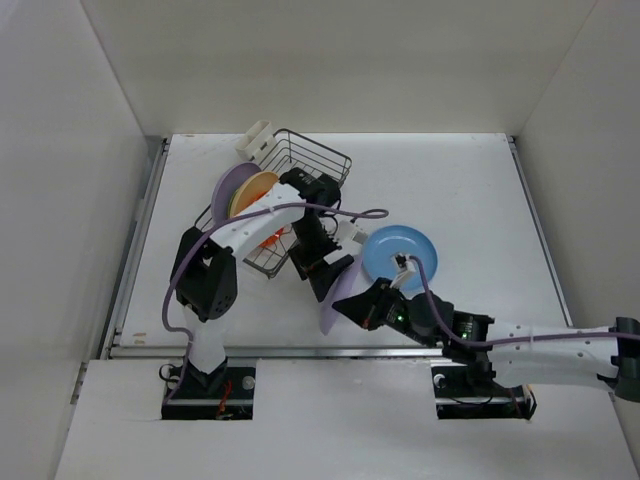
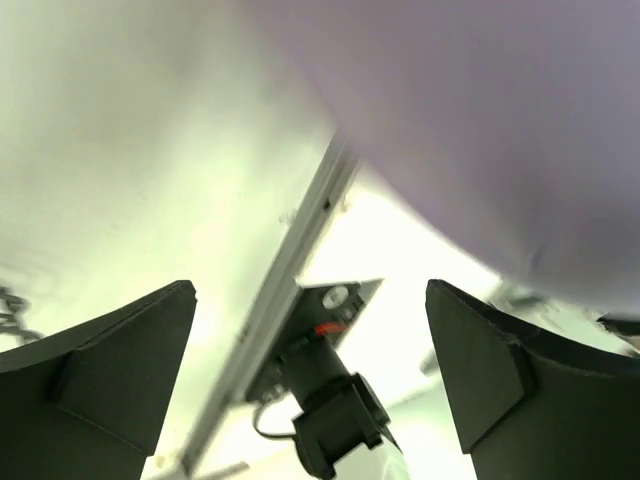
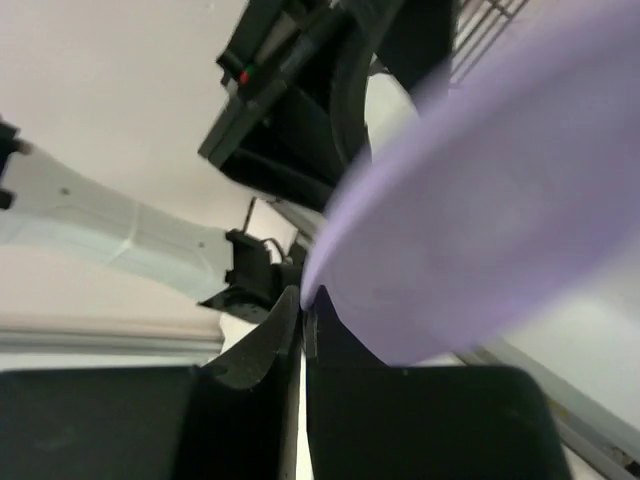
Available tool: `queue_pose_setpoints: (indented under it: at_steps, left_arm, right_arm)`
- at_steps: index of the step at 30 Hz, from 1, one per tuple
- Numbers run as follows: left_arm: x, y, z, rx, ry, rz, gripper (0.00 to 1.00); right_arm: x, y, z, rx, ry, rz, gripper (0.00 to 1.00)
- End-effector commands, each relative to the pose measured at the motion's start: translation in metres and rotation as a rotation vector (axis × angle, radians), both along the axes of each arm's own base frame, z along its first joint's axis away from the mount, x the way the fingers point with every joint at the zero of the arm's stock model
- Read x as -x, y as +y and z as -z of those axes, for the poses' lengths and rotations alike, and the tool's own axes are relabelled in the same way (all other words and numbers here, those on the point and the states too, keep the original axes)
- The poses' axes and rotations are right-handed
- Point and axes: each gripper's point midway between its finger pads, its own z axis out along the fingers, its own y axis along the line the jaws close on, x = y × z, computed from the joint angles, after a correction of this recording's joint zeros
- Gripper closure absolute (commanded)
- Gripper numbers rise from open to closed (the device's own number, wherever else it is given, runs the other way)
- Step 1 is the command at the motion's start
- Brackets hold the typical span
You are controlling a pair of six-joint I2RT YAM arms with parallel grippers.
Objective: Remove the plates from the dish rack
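The dark wire dish rack (image 1: 322,152) stands at the back left and holds a lavender plate (image 1: 230,184), a tan plate (image 1: 256,188) and a red-orange plate (image 1: 272,238) on edge. A blue plate (image 1: 400,255) lies flat on the table. My right gripper (image 1: 360,306) is shut on the rim of a second lavender plate (image 1: 336,304), held on edge above the table; the right wrist view shows the jaws (image 3: 305,295) pinching that plate (image 3: 480,220). My left gripper (image 1: 326,276) is open right beside it. In the left wrist view the gripper (image 2: 310,290) is empty and the plate (image 2: 480,120) fills the upper right.
A cream plastic piece (image 1: 253,138) sits at the rack's far left corner. White walls enclose the table on three sides. The left arm (image 1: 250,225) reaches over the rack's near side. A metal rail (image 1: 300,350) runs along the table's front edge.
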Motion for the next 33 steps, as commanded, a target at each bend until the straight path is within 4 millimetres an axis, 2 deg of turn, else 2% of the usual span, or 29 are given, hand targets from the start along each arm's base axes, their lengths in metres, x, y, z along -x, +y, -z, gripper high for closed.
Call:
queue_pose_setpoints:
  at_steps: [1, 2, 6, 7, 9, 10, 11, 12, 13, 14, 15, 17, 18, 19, 20, 21, 22, 25, 26, 29, 31, 33]
  left_arm:
    - [0.015, -0.003, -0.029, 0.038, 0.035, 0.02, 0.01]
    - [0.015, -0.003, -0.029, 0.038, 0.035, 0.02, 0.01]
    - [0.008, -0.003, -0.03, 0.04, 0.013, 0.004, 0.01]
    - [0.006, -0.001, -0.033, 0.038, 0.015, -0.008, 0.01]
    - [-0.004, -0.001, -0.05, 0.068, -0.024, -0.038, 0.01]
    - [-0.011, 0.007, -0.063, 0.07, -0.047, -0.095, 0.01]
    - [-0.023, 0.006, -0.082, 0.113, -0.105, -0.124, 0.01]
    - [-0.03, 0.011, -0.093, 0.126, -0.143, -0.154, 0.01]
    - [-0.039, 0.018, -0.107, 0.138, -0.213, -0.181, 0.01]
    - [-0.049, 0.029, -0.117, 0.136, -0.256, -0.23, 0.01]
    - [-0.057, 0.035, -0.131, 0.148, -0.316, -0.266, 0.01]
    - [-0.072, 0.055, -0.148, 0.152, -0.44, -0.335, 0.01]
    - [-0.074, 0.061, -0.149, 0.148, -0.457, -0.367, 0.01]
    - [-0.076, 0.066, -0.152, 0.154, -0.473, -0.396, 0.01]
    - [-0.079, 0.078, -0.158, 0.157, -0.509, -0.433, 0.01]
    - [-0.084, 0.08, -0.158, 0.164, -0.524, -0.463, 0.01]
    - [-0.086, 0.084, -0.15, 0.148, -0.506, -0.476, 0.01]
    - [-0.094, 0.099, -0.137, 0.091, -0.501, -0.526, 0.01]
    - [-0.095, 0.103, -0.134, 0.083, -0.494, -0.541, 0.01]
    - [-0.103, 0.117, -0.125, 0.07, -0.478, -0.606, 0.01]
    - [-0.106, 0.125, -0.131, 0.093, -0.516, -0.64, 0.01]
    - [-0.105, 0.131, -0.131, 0.08, -0.537, -0.653, 0.01]
  right_arm:
    - [0.001, -0.009, -0.037, -0.044, -0.054, 0.006, 1.0]
    - [-0.001, -0.013, -0.04, -0.043, -0.056, 0.023, 1.0]
    - [-0.008, -0.024, -0.031, 0.029, -0.046, 0.078, 1.0]
    - [-0.008, -0.024, -0.036, 0.029, -0.046, 0.078, 1.0]
    - [-0.01, -0.025, -0.029, 0.097, -0.04, 0.083, 1.0]
    - [-0.01, -0.025, -0.03, 0.12, -0.034, 0.082, 1.0]
    - [-0.016, -0.025, -0.053, 0.108, -0.044, 0.117, 1.0]
    - [-0.018, -0.032, -0.037, 0.22, -0.034, 0.13, 1.0]
    - [-0.021, -0.036, -0.04, 0.259, -0.032, 0.152, 1.0]
    - [-0.029, -0.041, -0.067, 0.248, -0.049, 0.205, 1.0]
    - [-0.031, -0.053, -0.055, 0.357, -0.039, 0.228, 1.0]
    - [-0.04, -0.065, -0.07, 0.398, -0.052, 0.302, 1.0]
    - [-0.043, -0.068, -0.092, 0.38, -0.061, 0.325, 1.0]
    - [-0.044, -0.074, -0.086, 0.448, -0.06, 0.337, 1.0]
    - [-0.046, -0.076, -0.089, 0.469, -0.064, 0.353, 1.0]
    - [-0.055, -0.082, -0.1, 0.472, -0.068, 0.395, 1.0]
    - [-0.058, -0.087, -0.086, 0.564, -0.055, 0.404, 1.0]
    - [-0.073, -0.097, -0.075, 0.692, -0.018, 0.441, 1.0]
    - [-0.076, -0.099, -0.053, 0.808, 0.006, 0.43, 1.0]
    - [-0.091, -0.109, -0.02, 0.963, 0.095, 0.44, 1.0]
    - [-0.105, -0.12, -0.009, 1.036, 0.126, 0.429, 1.0]
    - [-0.126, -0.114, -0.004, 1.052, 0.097, 0.399, 1.0]
